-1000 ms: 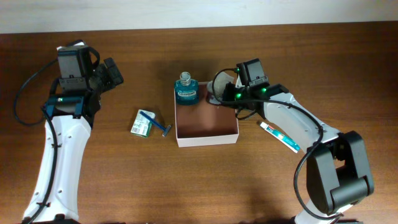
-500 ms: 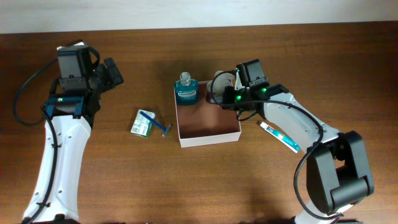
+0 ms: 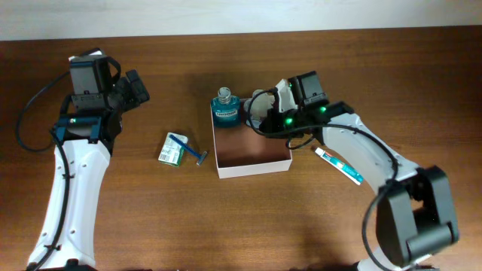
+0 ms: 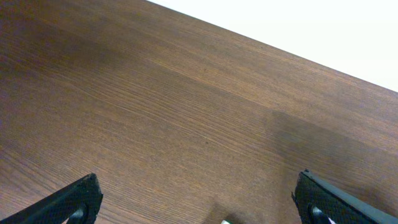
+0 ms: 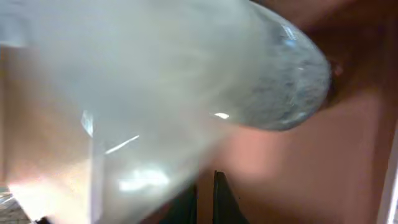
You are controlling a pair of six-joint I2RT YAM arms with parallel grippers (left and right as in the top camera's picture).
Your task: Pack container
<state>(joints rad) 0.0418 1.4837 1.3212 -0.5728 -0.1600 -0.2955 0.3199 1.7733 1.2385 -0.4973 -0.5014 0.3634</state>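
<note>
The container (image 3: 253, 167) is a shallow white-walled box with a reddish-brown inside, at the table's middle. A blue bottle (image 3: 224, 110) stands in its back left corner. My right gripper (image 3: 279, 113) is shut on a clear bottle (image 3: 260, 113) and holds it tilted over the container's back right part. In the right wrist view the clear bottle (image 5: 155, 81) fills the frame above the container's floor (image 5: 348, 174), with my right gripper (image 5: 205, 202) at the bottom edge. My left gripper (image 3: 136, 88) is open and empty at the far left; its fingers (image 4: 199, 205) are wide apart over bare wood.
A green-white packet (image 3: 172, 153) and a blue razor (image 3: 193, 150) lie left of the container. A toothpaste tube (image 3: 339, 165) lies right of it. The table's back edge meets a white wall (image 4: 323, 31).
My right gripper has tipped the clear bottle up and moved it slightly left over the container. The container has shifted a little to the right. The left arm has not moved.
</note>
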